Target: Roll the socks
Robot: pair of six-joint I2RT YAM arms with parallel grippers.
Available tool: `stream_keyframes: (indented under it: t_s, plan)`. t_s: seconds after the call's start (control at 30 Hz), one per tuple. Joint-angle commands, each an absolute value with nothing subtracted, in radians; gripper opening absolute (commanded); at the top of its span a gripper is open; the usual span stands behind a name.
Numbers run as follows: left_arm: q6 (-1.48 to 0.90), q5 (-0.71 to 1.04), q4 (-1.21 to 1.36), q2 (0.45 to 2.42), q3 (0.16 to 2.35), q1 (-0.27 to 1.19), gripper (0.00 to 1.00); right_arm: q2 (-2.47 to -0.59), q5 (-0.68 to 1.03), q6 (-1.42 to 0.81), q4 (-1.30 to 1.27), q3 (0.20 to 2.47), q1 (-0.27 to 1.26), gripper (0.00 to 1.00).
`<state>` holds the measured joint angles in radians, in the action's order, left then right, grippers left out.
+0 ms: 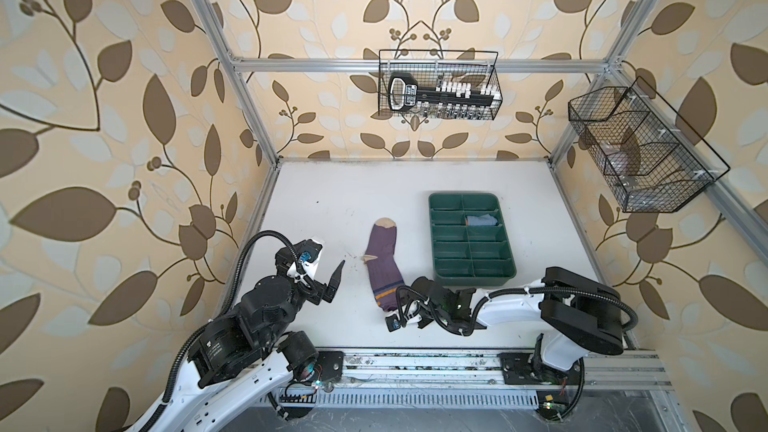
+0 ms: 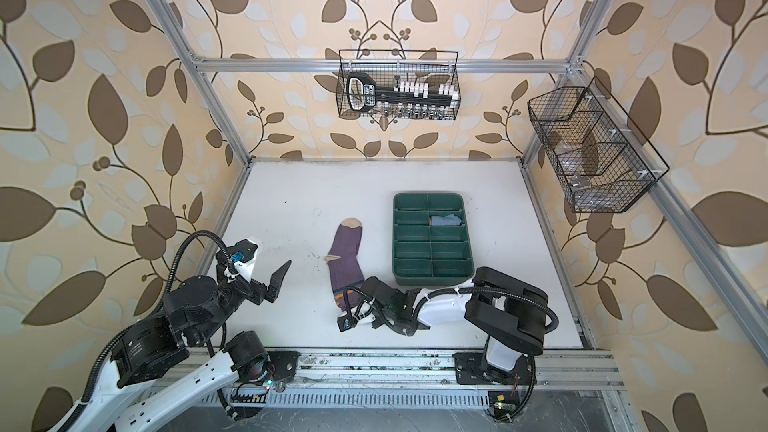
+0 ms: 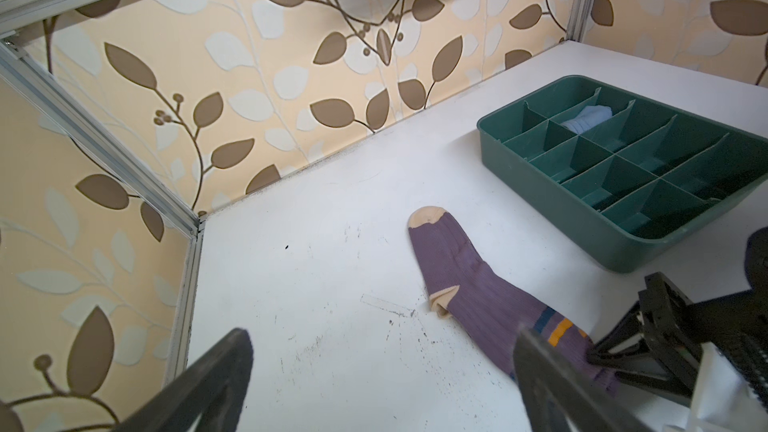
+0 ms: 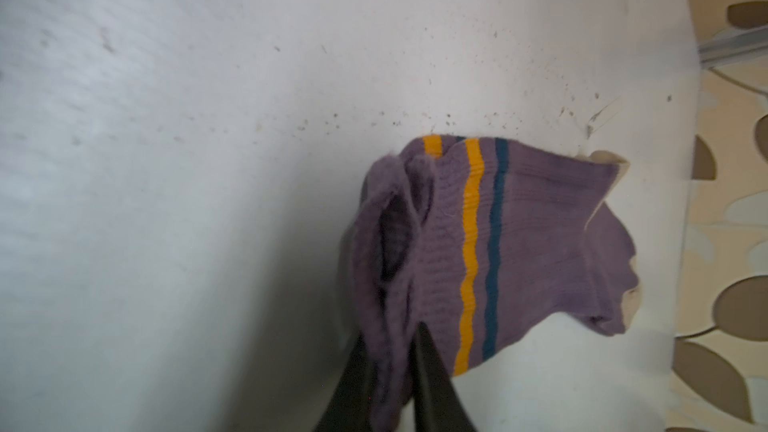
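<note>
Purple sock [image 1: 381, 259], ribbed knit, tan toe, cuff bunched

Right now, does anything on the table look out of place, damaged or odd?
Nothing looks spilled or damaged. Only the cuff of the purple sock is bunched up, pinched in the shut right end effector, and dark scuffs mark the table beside its heel.

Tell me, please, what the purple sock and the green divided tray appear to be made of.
The purple sock looks like soft, matte knitted fabric: fine lengthwise ribs and a fuzzy cuff edge show in the right wrist view. The green tray is probably moulded plastic, smooth with a faint sheen: rounded corners, thin straight dividers, even colour.
</note>
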<state>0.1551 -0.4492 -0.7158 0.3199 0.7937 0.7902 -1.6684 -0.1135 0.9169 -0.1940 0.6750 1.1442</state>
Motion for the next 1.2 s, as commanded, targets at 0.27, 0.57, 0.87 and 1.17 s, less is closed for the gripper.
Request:
stream_keyframes:
  t_s: [0.27,0.57,0.87,1.17]
  plan:
    - [0.063,-0.514,-0.786,0.383,0.903,0.784,0.99,-1.744,0.210,0.729,0.383,0.932,1.088,0.00]
    - [-0.013,-0.432,-0.960,0.450,1.091,0.784,0.99,-1.971,0.404,0.495,0.756,1.249,0.977,0.00]
    - [0.335,-0.132,-0.997,0.521,1.127,0.784,0.99,-2.159,0.546,0.443,0.910,1.445,0.917,0.00]
    - [0.734,-0.168,-0.803,0.593,0.850,0.791,0.97,-2.217,0.586,0.413,0.911,1.488,0.859,0.00]
